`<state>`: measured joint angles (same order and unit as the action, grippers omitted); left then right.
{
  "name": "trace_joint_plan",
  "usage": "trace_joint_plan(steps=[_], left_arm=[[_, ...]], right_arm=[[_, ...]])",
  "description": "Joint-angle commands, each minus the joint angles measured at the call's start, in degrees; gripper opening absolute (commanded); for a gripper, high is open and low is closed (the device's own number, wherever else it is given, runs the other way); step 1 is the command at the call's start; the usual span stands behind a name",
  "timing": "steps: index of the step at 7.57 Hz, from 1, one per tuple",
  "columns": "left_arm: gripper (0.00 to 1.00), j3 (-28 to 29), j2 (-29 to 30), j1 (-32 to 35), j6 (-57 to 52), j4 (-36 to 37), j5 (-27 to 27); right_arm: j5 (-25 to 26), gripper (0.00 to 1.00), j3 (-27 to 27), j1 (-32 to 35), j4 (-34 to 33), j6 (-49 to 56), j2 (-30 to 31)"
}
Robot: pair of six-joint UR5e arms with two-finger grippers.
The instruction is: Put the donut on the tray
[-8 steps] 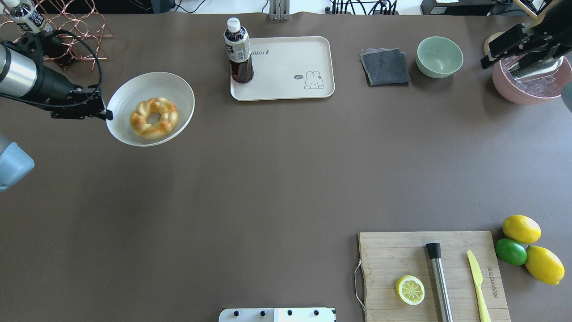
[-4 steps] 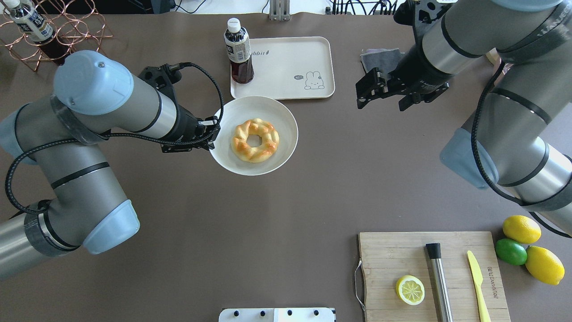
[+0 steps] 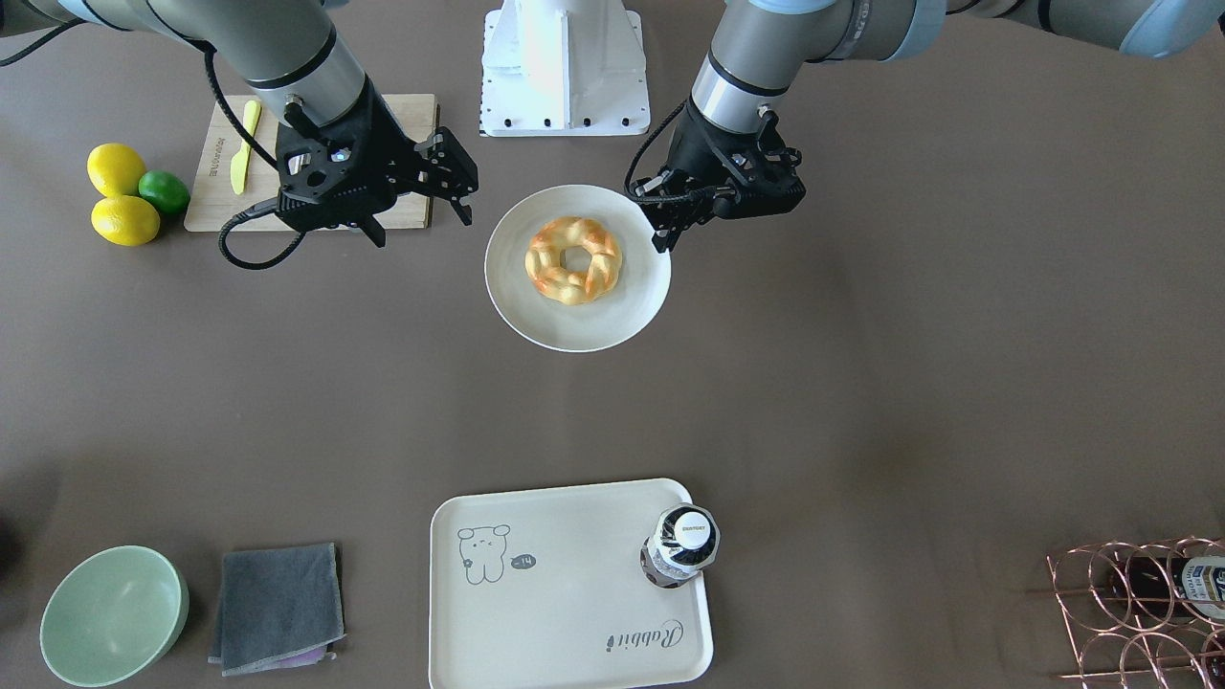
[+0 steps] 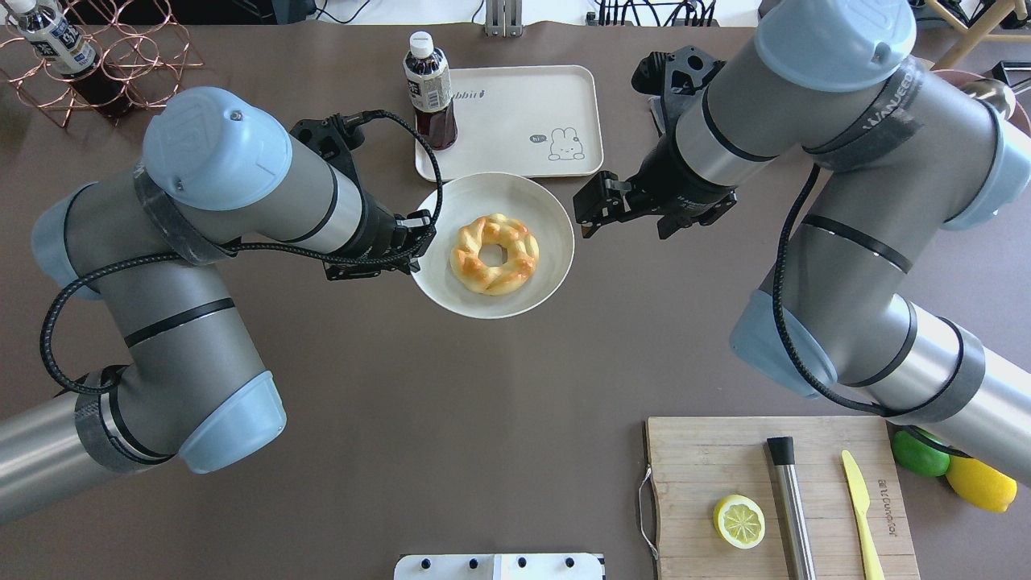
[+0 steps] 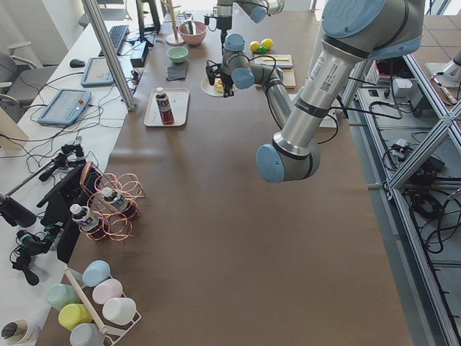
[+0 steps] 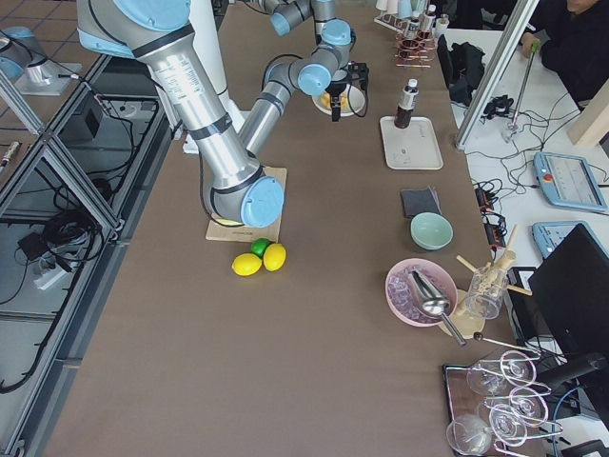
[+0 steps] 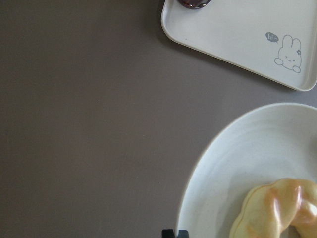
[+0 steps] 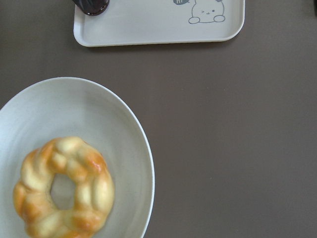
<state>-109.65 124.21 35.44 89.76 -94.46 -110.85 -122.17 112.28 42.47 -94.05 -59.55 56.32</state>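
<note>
At the middle of the table, just short of the tray (image 4: 515,121), the donut (image 4: 494,254) lies flat in the centre of a round white plate (image 4: 550,270). It is not on the tray yet. The left gripper (image 4: 414,243) is pinched on the plate's rim on the robot's left side, with both fingertips showing at the rim's edge in the left wrist view. The front-facing view shows a wide strip of brown table between plate and tray, yet from overhead the plate's far rim seems to overlap the tray's near edge. I take that mismatch to mean the plate is held up off the table, though no view proves it.

The right gripper (image 4: 583,216) hangs just beside the plate's opposite rim with its jaws parted and nothing between them. It touches neither plate nor donut.

The tray is partly taken. A dark drink bottle (image 4: 431,93) stands upright at its left edge as seen from overhead, and the stretch around the rabbit drawing (image 4: 566,145) is bare.

So the task looks roughly half done: the donut has been brought close and presented, but the transfer itself is left. The free right gripper appears placed to close on the plate's opposite rim, so that both arms hold the plate.
</note>
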Motion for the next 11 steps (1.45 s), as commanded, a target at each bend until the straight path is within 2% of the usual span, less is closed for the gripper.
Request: trace_joint_plan(steps=[1,6,8,11], left_arm=[[0.0,-0.3,1.1,-1.8,2.4,0.2,2.0],[0.0,-2.6,1.1,-1.8,3.1,0.4,2.0],[0.0,-2.8,0.9,-2.1,4.6,0.4,2.0],[0.0,-2.8,0.1,-2.2,4.6,0.4,2.3]], right_arm=[[1.0,1.0,-0.6,-1.3,2.2,-0.7,-0.2],[1.0,1.0,-2.6,-1.5,2.3,-0.4,-0.5],[1.0,1.0,-5.0,-1.3,8.1,-0.7,-0.3],[0.7,1.0,-4.9,-1.2,8.6,-0.7,-0.4]])
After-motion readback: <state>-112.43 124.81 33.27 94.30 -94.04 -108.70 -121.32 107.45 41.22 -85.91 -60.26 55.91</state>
